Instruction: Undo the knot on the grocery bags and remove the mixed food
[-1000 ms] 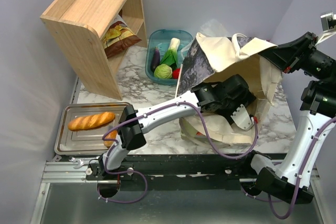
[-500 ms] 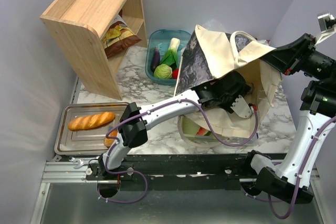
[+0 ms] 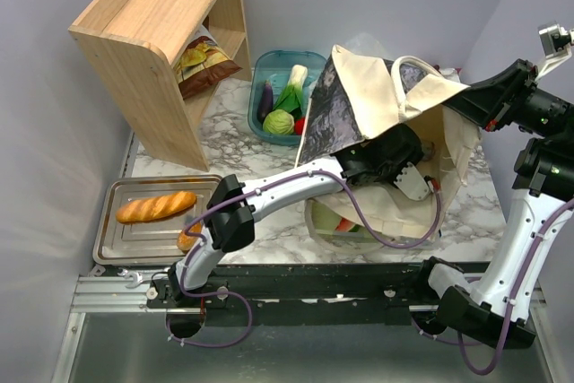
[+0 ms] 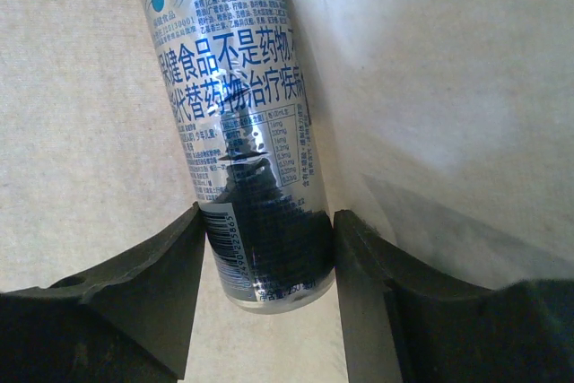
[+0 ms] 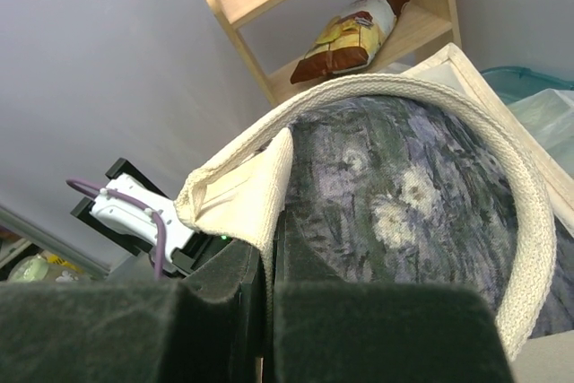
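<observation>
The grocery bag [image 3: 377,87] is a cream cloth tote with a dark floral panel, standing right of the table's middle. My right gripper [image 3: 462,100] holds its rim up, shut on the cream fabric edge [image 5: 235,190] beside the floral cloth [image 5: 404,186]. My left gripper [image 3: 405,170] reaches into the bag's mouth. In the left wrist view a blue-silver can [image 4: 242,114] lies on the bag's cream lining, and the left gripper [image 4: 267,230] has a finger against each side of its lower end. Something red and green [image 3: 343,223] shows low in the bag's mouth.
A wooden shelf [image 3: 152,33] at the back left holds a chips bag [image 3: 204,62]. The green basket [image 3: 316,62] beside it holds an eggplant [image 3: 266,98], a leafy vegetable [image 3: 292,87], a cabbage [image 3: 279,122]. A metal tray [image 3: 117,244] at the front left carries bread [image 3: 155,206].
The left gripper has gone deeper into the bag and its jaws have closed in on the can. The right gripper has kept the bag's rim at about the same height.
</observation>
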Controlling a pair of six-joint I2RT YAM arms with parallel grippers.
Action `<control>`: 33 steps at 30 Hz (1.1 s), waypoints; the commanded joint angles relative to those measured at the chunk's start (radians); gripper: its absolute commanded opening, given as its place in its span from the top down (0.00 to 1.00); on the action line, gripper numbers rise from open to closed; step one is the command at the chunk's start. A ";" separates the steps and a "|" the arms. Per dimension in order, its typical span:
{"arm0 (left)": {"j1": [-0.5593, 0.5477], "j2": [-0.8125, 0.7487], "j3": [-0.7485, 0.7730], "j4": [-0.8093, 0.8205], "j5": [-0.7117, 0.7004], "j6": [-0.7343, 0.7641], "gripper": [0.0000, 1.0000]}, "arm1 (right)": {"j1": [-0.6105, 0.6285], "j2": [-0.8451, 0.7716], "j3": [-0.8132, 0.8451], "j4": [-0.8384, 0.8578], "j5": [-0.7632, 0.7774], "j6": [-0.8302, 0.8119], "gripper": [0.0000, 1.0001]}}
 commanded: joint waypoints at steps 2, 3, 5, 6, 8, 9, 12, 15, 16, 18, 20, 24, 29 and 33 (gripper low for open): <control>0.011 -0.097 -0.089 -0.078 -0.030 -0.033 0.96 | 0.013 -0.036 0.019 0.052 0.033 0.006 0.99; 0.009 -0.120 -0.100 -0.077 -0.030 -0.034 0.98 | 0.013 -0.032 0.016 0.048 0.039 -0.003 0.99; 0.003 -0.154 -0.115 -0.069 -0.037 -0.032 1.00 | 0.013 -0.028 0.012 0.040 0.049 -0.014 0.99; 0.000 -0.168 -0.117 -0.071 -0.040 -0.032 1.00 | 0.013 -0.026 0.007 0.036 0.052 -0.021 0.99; -0.003 -0.191 -0.119 -0.079 -0.048 -0.033 1.00 | 0.013 -0.025 0.006 0.001 0.055 -0.053 0.99; -0.005 -0.202 -0.120 -0.083 -0.052 -0.033 1.00 | 0.013 -0.026 0.010 -0.037 0.061 -0.090 0.99; -0.012 -0.239 -0.124 -0.099 -0.054 -0.037 1.00 | 0.013 -0.021 0.041 -0.195 0.110 -0.235 0.99; -0.022 -0.284 -0.143 -0.103 -0.049 -0.034 1.00 | 0.013 -0.016 0.061 -0.313 0.172 -0.350 0.99; -0.027 -0.298 -0.149 -0.103 -0.048 -0.030 1.00 | 0.012 -0.015 0.066 -0.335 0.194 -0.372 0.99; -0.034 -0.316 -0.159 -0.100 -0.053 -0.021 1.00 | 0.013 -0.013 0.070 -0.352 0.229 -0.394 0.99; -0.038 -0.330 -0.159 -0.090 -0.049 -0.020 1.00 | 0.013 -0.012 0.074 -0.355 0.259 -0.403 0.99; -0.041 -0.343 -0.109 -0.090 -0.024 -0.043 1.00 | 0.013 -0.006 0.087 -0.365 0.333 -0.413 0.99; -0.045 -0.336 0.018 -0.133 0.040 -0.100 1.00 | 0.013 0.014 0.127 -0.421 0.489 -0.436 0.99; -0.050 -0.338 0.067 -0.130 0.075 -0.139 1.00 | 0.013 0.033 0.155 -0.454 0.589 -0.451 0.99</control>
